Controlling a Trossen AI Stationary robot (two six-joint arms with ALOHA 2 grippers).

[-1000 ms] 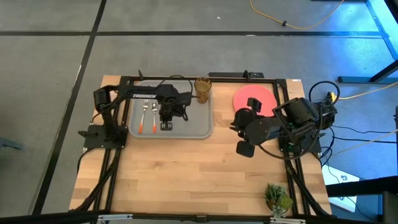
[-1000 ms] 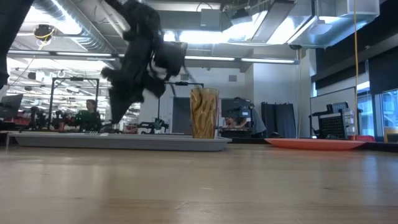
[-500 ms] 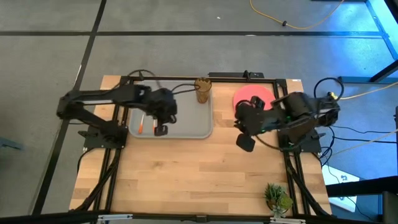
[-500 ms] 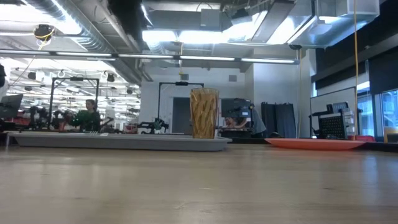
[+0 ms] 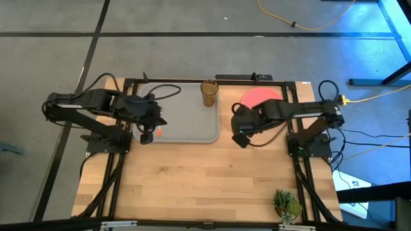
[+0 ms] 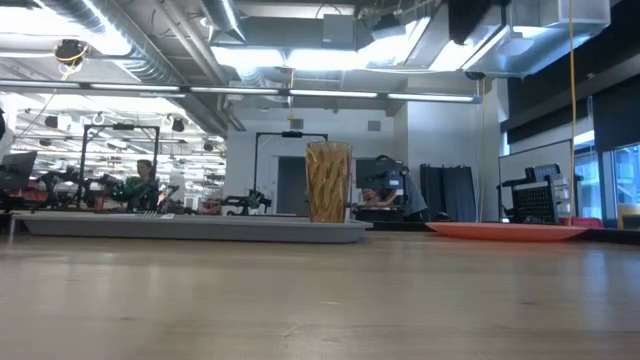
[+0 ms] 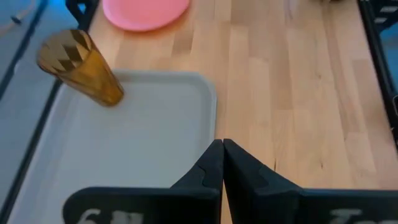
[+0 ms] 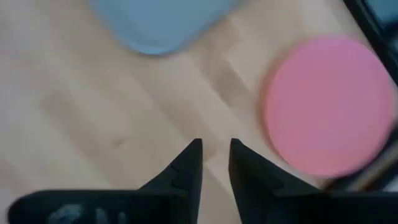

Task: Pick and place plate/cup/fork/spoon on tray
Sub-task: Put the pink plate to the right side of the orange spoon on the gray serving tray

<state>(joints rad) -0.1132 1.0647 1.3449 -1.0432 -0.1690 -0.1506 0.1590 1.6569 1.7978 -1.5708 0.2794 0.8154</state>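
The grey tray [image 5: 186, 122] lies at the table's far left. The amber cup [image 5: 209, 93] stands upright on the tray's far right corner and also shows in the low view [image 6: 328, 181]. The coral plate [image 5: 262, 96] lies flat on the table to the right of the tray, partly under my right arm. One orange handle [image 5: 158, 133] shows on the tray beside my left gripper; the fork and spoon are otherwise hidden. My left gripper [image 5: 146, 133] is shut and empty over the tray's left part. My right gripper [image 5: 239, 136] hovers just right of the tray, fingers slightly apart and empty.
A small green plant [image 5: 287, 204] stands at the near right corner. Black frame rails [image 5: 115, 167] run along the table's sides. Bare wood [image 5: 205, 186] fills the near half of the table. People and equipment show in the room beyond, in the low view.
My left gripper has risen out of the low view. My right gripper has come down just right of the tray, its arm stretching over the plate.
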